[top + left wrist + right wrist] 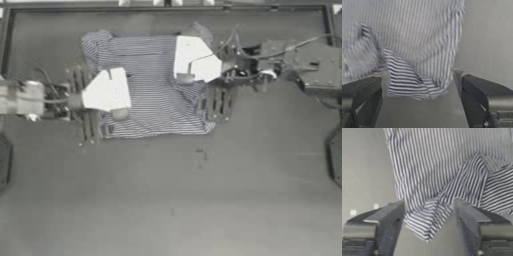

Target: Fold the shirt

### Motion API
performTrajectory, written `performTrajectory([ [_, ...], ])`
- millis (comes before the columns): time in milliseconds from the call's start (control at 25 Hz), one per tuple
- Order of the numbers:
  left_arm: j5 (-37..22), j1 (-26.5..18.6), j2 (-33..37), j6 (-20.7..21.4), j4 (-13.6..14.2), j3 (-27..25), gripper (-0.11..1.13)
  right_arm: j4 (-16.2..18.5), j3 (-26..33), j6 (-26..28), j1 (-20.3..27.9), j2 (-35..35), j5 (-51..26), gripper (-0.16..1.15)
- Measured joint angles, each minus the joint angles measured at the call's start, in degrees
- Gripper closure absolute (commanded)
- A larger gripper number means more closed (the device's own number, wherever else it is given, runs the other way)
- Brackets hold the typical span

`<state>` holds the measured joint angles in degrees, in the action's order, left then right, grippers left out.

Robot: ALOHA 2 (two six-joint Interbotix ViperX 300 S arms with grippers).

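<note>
At the left, the left pincer (119,114) is held open over the near left part of the soft navy-and-white striped T-shirt (153,92), which lies partly folded on the far half of the dark surface (174,200). At the right, the right pincer (185,77) is spread open above a bunched corner. The fabric is judged light, limp and prone to wrinkling, so it is best pinched at corners or folded edges.

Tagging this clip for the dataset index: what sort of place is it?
Probably a lab bench for robot teleoperation, not a home. A bare dark table with a raised rim, and two arms reaching in from the sides, left end effector and right end effector both over the striped shirt.
</note>
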<state>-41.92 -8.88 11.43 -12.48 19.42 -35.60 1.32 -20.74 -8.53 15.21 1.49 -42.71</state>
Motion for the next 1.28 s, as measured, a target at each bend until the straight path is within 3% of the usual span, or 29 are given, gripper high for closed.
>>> performTrajectory([
  [400, 1.32, 0.00, -3.52, 0.62, 0.09, -2.29, 0.00, -8.61, -1.93, -7.12, -0.35, -3.34, -0.09, -0.03],
  [920, 9.49, -0.79, -6.15, 0.53, 0.18, -5.89, 0.01, -9.40, -3.52, -7.03, -0.35, -7.29, 3.34, -0.03],
  [1280, 11.34, -1.67, -8.70, 0.62, 0.88, -6.59, 0.01, -9.49, -5.63, -6.94, -0.26, -8.00, 6.59, -0.03],
])
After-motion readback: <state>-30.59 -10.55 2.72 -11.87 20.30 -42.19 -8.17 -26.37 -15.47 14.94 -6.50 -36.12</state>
